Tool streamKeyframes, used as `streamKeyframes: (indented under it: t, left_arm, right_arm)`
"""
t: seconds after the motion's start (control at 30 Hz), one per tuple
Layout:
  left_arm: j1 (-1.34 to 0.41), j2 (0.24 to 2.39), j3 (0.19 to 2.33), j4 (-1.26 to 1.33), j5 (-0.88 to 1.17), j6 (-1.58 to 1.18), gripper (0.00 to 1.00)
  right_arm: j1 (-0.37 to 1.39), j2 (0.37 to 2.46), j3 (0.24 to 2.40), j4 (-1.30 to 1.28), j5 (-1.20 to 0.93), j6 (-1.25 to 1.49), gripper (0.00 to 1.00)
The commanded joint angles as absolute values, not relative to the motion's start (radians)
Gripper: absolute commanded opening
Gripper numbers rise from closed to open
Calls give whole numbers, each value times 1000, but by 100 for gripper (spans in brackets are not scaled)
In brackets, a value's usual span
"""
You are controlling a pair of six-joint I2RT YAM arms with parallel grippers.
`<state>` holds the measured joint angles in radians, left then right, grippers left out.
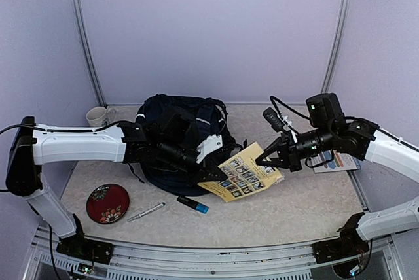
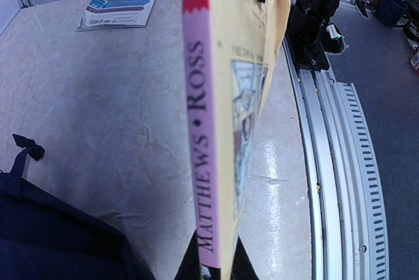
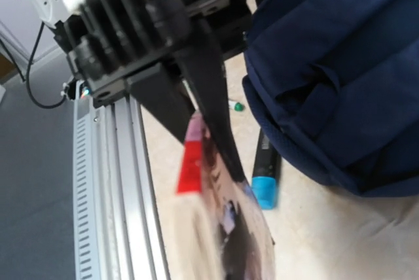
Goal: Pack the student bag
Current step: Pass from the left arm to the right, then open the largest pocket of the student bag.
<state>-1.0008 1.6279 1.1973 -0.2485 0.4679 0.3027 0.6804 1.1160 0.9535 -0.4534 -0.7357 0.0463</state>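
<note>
The student bag point(image 1: 183, 139), navy blue with white trim, lies at the middle left of the table; it also fills the upper right of the right wrist view point(image 3: 340, 64). A yellow book point(image 1: 243, 172) with a pink and red spine point(image 2: 200, 129) hangs just right of the bag, above the table. My left gripper point(image 2: 219, 270) reaches across the bag and is shut on the book's near end, one finger on each cover. My right gripper point(image 1: 260, 160) is shut on the book's opposite edge. The book is blurred in the right wrist view point(image 3: 216, 227).
A black marker with a blue cap point(image 1: 192, 204) and a silver pen point(image 1: 146, 212) lie in front of the bag. A red patterned plate point(image 1: 107, 203) sits front left, a white cup point(image 1: 98, 116) back left. A printed leaflet point(image 1: 337, 161) lies far right.
</note>
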Motion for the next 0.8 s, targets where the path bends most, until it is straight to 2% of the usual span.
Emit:
streamKeyframes:
  t: [0.0,0.03,0.07,0.1,0.13,0.17,0.23,0.3,0.37,0.43,0.63,0.77]
  left_arm:
    - [-1002,1591,1212,-199,510,312,0]
    - [-1002,1589,1213,-204,510,311,0]
    - [-1000,1587,1214,-208,507,308,4]
    - [-999,1584,1211,-206,496,301,30]
    - [-997,1577,1206,-201,470,290,60]
    - [-995,1570,1204,-203,402,275,78]
    - [-996,1564,1219,-262,237,274,87]
    - [-1021,1597,1280,-403,-56,266,89]
    - [-1077,1687,1387,-624,-346,254,90]
    - [-1119,1780,1449,-799,-492,248,91]
    - [-1128,1907,1400,-874,-577,274,91]
    - [-1128,1913,1326,-756,-688,362,94]
  right_arm:
    - [689,1085,946,-459,-673,59,0]
    - [689,1074,950,-463,-647,60,0]
    - [688,1062,956,-466,-612,65,0]
    - [686,1048,962,-470,-572,72,0]
    - [680,1031,968,-472,-526,81,0]
    - [668,1014,974,-476,-482,93,0]
    - [628,981,979,-487,-380,135,0]
    - [550,964,985,-527,-227,199,0]
    - [477,951,971,-555,-181,228,0]
    - [445,926,943,-542,-173,243,0]
    - [436,909,906,-498,-219,256,0]
    - [436,915,895,-507,-242,242,0]
